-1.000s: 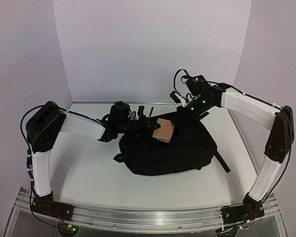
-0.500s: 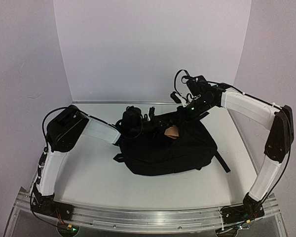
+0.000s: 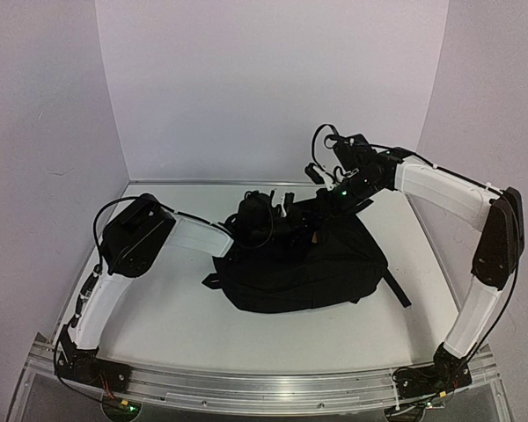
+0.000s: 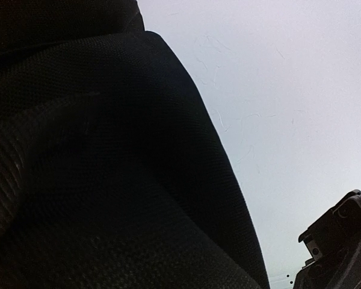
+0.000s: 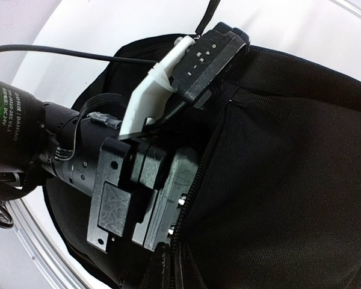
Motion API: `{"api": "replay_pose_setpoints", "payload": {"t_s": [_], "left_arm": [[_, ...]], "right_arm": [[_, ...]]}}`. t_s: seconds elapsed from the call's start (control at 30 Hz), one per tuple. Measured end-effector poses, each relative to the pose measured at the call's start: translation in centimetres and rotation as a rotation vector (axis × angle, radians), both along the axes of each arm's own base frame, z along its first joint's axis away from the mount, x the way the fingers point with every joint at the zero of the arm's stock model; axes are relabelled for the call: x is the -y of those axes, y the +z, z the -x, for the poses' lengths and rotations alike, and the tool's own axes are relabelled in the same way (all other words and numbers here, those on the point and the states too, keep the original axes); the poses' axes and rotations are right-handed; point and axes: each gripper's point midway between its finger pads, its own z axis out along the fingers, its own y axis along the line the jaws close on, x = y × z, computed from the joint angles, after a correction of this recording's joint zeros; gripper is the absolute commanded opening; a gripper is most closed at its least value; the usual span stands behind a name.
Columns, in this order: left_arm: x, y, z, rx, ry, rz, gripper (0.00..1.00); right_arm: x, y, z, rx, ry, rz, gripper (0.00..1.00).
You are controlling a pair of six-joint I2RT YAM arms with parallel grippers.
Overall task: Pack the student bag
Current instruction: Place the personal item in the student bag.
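The black student bag [image 3: 308,268] lies in the middle of the table with its zipped mouth open toward the back. My left gripper [image 3: 292,221] reaches into that mouth; its body shows in the right wrist view [image 5: 138,192], and its fingers are hidden inside. A small sliver of a tan thing [image 3: 315,236] shows just inside the opening. My right gripper [image 3: 333,200] holds the bag's upper edge lifted by the zip [image 5: 189,205]. The left wrist view shows black bag fabric [image 4: 108,180].
A shoulder strap [image 3: 396,288] trails off the bag's right side and a small loop [image 3: 213,280] sticks out on its left. White walls stand behind and on both sides of the table [image 3: 158,308]. An aluminium rail [image 3: 264,387] runs along the near edge.
My left arm has pushed to the right into the bag's mouth. The tan thing it carried went from resting at the opening to almost fully inside. The right arm has not moved.
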Motion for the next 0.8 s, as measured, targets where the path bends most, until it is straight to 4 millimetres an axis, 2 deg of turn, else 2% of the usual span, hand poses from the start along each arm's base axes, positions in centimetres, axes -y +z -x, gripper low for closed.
{"api": "replay_pose_setpoints", "payload": {"t_s": [0.17, 0.3, 0.37, 0.47, 0.6, 0.8], "left_arm": [[-0.2, -0.5, 0.5, 0.028, -0.013, -0.019, 0.38], [-1.4, -1.6, 3.3, 0.025, -0.054, -0.076, 0.53], [-2.1, -1.5, 4.5, 0.034, -0.056, -0.105, 0.57], [-3.1, -0.6, 5.3, 0.063, -0.056, -0.152, 0.60], [-5.0, 1.3, 5.7, 0.106, -0.025, -0.237, 0.54], [-8.9, 4.0, 4.8, 0.174, 0.119, -0.403, 0.50]], "right_arm": [[0.0, 0.0, 0.0, 0.000, -0.001, 0.000, 0.00], [0.0, 0.0, -0.1, 0.004, 0.000, -0.002, 0.00], [0.0, -0.2, 0.0, 0.001, 0.001, 0.000, 0.00], [0.1, -0.7, 0.1, 0.000, 0.003, 0.001, 0.00], [0.2, -1.2, 0.4, 0.001, 0.008, 0.002, 0.00], [0.3, -1.6, 0.5, 0.008, 0.008, -0.002, 0.00]]}}
